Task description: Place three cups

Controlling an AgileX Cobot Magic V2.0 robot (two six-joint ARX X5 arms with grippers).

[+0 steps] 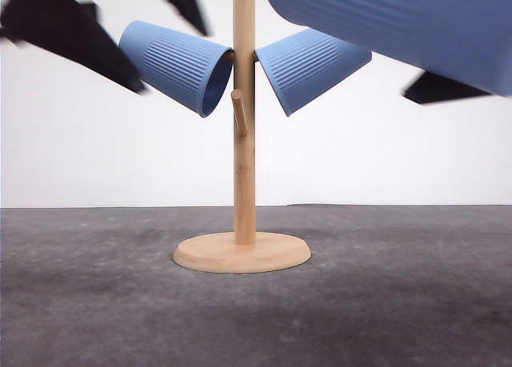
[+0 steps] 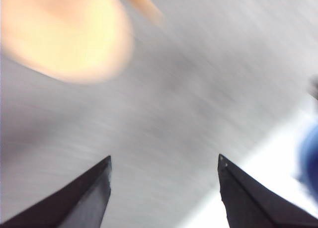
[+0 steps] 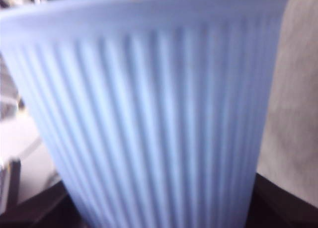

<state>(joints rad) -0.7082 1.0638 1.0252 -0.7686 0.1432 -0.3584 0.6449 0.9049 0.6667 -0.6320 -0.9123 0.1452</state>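
Two blue ribbed cups hang tilted on the pegs of a wooden stand [image 1: 244,143], one cup [image 1: 180,63] to the left of the pole and one cup [image 1: 308,65] to the right. A third cup [image 1: 400,19] looms large at the top right, close to the front camera. My right gripper [image 3: 159,213] is shut on this cup [image 3: 159,114], and one of its dark fingers [image 1: 444,87] shows below it. My left gripper [image 2: 164,158] is open with nothing between its fingers [image 1: 72,31], which are up beside the left hanging cup.
The stand's round wooden base [image 1: 240,253] rests on the dark grey table [image 1: 400,303], with a white wall behind. A short bare peg [image 1: 239,111] sticks out of the pole's front. The left wrist view is blurred and shows the base [image 2: 64,34] below.
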